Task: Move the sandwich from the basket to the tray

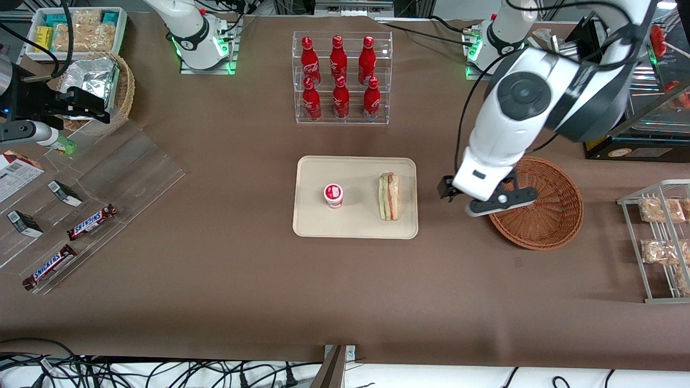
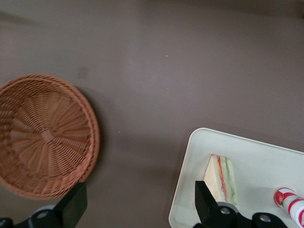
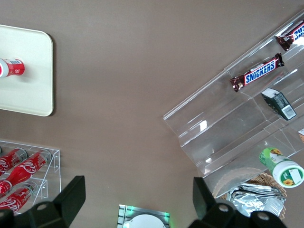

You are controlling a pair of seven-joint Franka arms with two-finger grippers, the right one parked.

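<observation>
- While the sandwich (image 1: 389,196) lies on the tray (image 1: 312,226), the gripper (image 1: 488,200) hangs spread wide and holds nothing, above the brown table (image 1: 215,280) in the gap between tray and basket (image 1: 560,215).
- In the wrist view the sandwich (image 2: 221,183) shows its red and green filling, resting near the tray's (image 2: 256,161) rim on the side toward the basket (image 2: 45,135); the gripper (image 2: 140,204) has its two dark fingers (image 2: 73,204) far apart with bare tablecloth between them.
- The basket, round and reddish-brown, sits toward the working arm's end of the table with nothing in it.
- A small red-and-white cup (image 1: 333,195) stands on the tray beside the sandwich, well apart from it, toward the parked arm's end.
- Farther from the front camera than the tray, a clear rack (image 1: 342,78) holds six red bottles (image 1: 338,56) in two rows.
- Toward the parked arm's end, chocolate bars (image 1: 91,222) lie on a clear stepped stand (image 1: 135,172).
</observation>
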